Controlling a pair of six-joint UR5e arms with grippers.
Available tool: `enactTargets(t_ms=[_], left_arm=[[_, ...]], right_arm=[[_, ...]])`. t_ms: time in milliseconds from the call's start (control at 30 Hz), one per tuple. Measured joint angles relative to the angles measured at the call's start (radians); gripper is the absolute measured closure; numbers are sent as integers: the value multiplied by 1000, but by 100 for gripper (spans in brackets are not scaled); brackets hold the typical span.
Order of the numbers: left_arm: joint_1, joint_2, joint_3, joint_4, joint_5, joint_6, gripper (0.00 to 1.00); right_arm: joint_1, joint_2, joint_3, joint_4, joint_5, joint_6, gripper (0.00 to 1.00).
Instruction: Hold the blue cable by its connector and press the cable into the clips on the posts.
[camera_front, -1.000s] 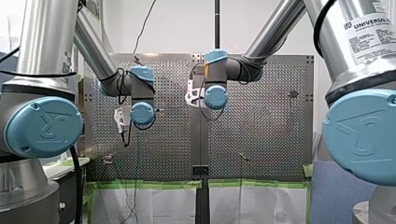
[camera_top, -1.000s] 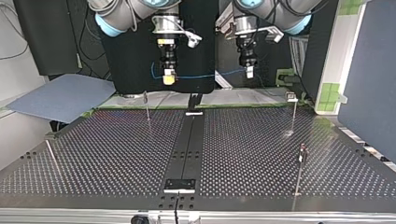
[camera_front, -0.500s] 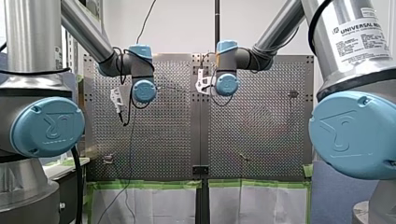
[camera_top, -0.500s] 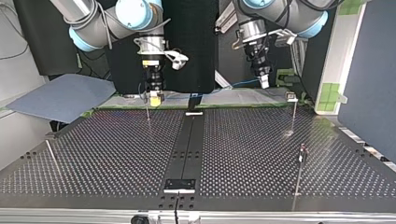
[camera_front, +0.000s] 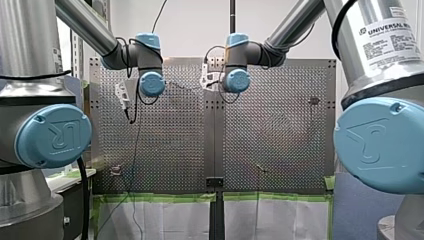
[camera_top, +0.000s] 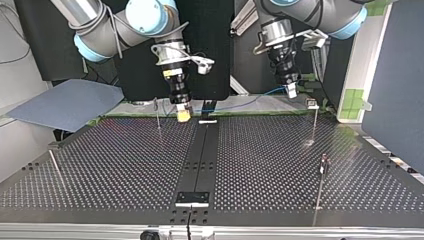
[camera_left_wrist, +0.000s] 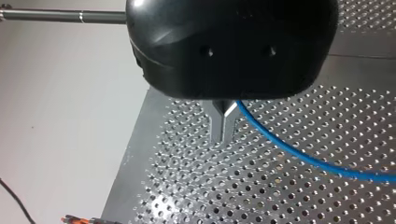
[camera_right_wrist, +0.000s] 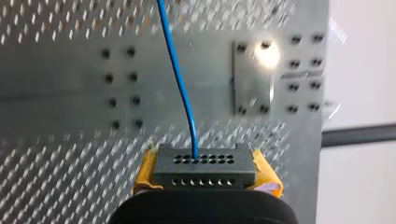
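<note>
A perforated metal table (camera_top: 280, 165) dotted with thin posts (camera_top: 314, 125) sits in front of black panels (camera_top: 45, 50). In the top view, both robot arms reach down over its far edge. The robot's right gripper (camera_right_wrist: 205, 175), far and left of centre, pinches a dark connector (camera_right_wrist: 205, 161) between yellow pads (camera_right_wrist: 145, 169). From the connector the blue cable (camera_top: 250, 101) runs rightward in a shallow sag above the table to the left gripper (camera_left_wrist: 223, 139), whose metal fingers (camera_left_wrist: 216, 126) are pressed together on it. A clip-topped post (camera_top: 157, 112) stands just left of the right gripper, apart from the cable.
</note>
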Motion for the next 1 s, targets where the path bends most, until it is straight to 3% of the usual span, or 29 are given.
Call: enactTargets(t_ms=[167, 433, 667, 1000], left_arm=[[6, 3, 11, -45, 11, -4, 100], [15, 14, 36, -121, 24, -24, 100], [31, 21, 54, -141, 40, -31, 100], [92, 31, 136, -203, 63, -51, 100]], right_arm=[[18, 2, -39, 11, -21, 1, 100], [29, 9, -70, 15, -7, 2, 100], [43, 25, -104, 18, -5, 3, 100], [71, 52, -170, 36, 0, 6, 100]])
